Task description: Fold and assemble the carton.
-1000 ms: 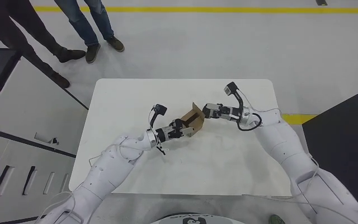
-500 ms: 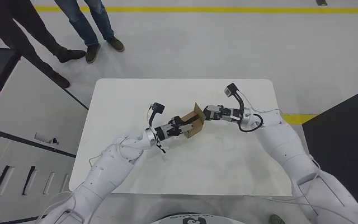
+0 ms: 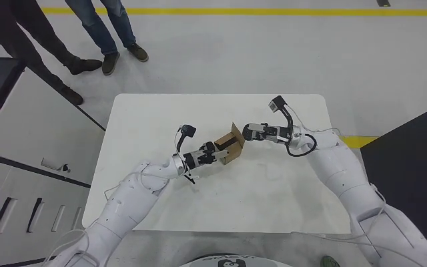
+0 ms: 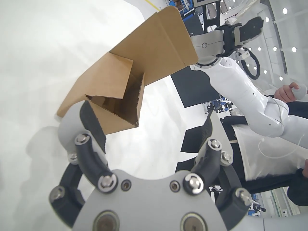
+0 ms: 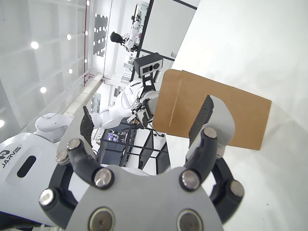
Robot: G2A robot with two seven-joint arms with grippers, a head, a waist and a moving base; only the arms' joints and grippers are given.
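Both pairs of jaws stand open. The left jaws sit just beside the open end of the carton (image 3: 229, 142); the right jaws face its raised flap (image 5: 182, 97) from the opposite side. The carton lies mid-desk (image 3: 280, 200), its long axis running between them.
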